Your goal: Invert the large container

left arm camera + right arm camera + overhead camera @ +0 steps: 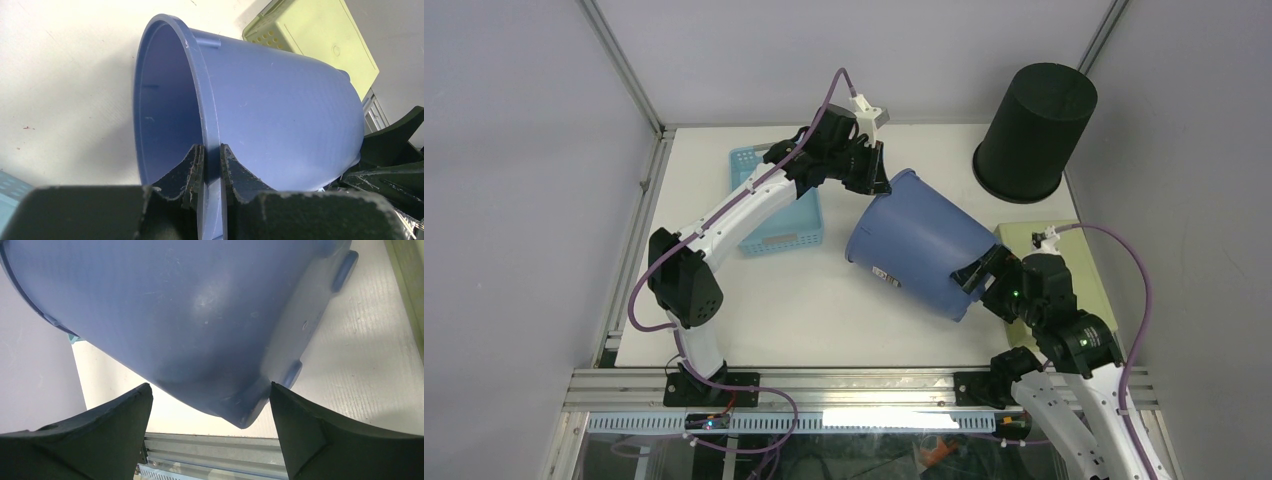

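Note:
The large blue container [924,248] lies tilted on its side in the middle of the white table, mouth toward the far left, base toward the near right. My left gripper [871,168] is shut on its rim; the left wrist view shows the rim [212,150] pinched between my two fingers, one inside the mouth and one outside. My right gripper [980,274] is open at the container's base. In the right wrist view the base edge [240,415] sits between the spread fingers [115,415], touching the right one.
A light blue basket [776,205] sits left of the container under my left arm. A black upturned bucket [1034,130] stands at the far right. A pale green tray [1044,250] lies under my right arm. The table's front rail [210,450] is just below the base.

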You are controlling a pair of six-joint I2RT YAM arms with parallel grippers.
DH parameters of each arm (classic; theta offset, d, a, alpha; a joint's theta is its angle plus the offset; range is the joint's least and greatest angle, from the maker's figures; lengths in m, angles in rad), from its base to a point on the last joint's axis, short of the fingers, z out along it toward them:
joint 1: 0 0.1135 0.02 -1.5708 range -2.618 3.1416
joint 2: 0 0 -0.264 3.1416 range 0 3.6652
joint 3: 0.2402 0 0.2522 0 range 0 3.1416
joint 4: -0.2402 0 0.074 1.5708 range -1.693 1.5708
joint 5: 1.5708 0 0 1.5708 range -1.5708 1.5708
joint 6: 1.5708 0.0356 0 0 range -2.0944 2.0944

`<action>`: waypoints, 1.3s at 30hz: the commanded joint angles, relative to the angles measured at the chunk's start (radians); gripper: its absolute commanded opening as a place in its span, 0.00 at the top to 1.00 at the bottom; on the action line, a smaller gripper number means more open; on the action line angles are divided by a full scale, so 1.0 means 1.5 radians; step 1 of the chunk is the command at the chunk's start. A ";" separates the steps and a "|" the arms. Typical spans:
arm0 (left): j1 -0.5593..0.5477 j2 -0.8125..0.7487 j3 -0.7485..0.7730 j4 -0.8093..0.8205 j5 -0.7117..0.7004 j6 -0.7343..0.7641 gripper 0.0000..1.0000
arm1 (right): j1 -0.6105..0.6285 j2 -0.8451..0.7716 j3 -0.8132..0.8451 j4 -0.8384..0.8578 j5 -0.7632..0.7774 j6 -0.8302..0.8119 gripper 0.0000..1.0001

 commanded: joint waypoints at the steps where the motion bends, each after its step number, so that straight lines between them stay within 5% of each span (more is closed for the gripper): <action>1: 0.001 0.023 -0.026 -0.068 -0.029 0.050 1.00 | -0.002 -0.003 0.039 0.063 -0.027 -0.025 0.10; 20: 0.001 0.057 -0.002 -0.061 -0.056 0.043 1.00 | -0.002 0.051 0.159 0.163 -0.149 -0.006 0.10; 26: 0.001 0.064 -0.003 -0.058 -0.058 0.043 1.00 | -0.002 0.057 0.179 -0.004 0.029 -0.010 0.10; 33: 0.002 0.061 -0.019 -0.058 -0.074 0.052 1.00 | -0.002 -0.007 0.101 -0.097 0.048 0.034 0.06; 39: 0.002 0.067 -0.020 -0.058 -0.073 0.054 1.00 | -0.002 -0.048 0.011 0.010 -0.076 0.062 0.06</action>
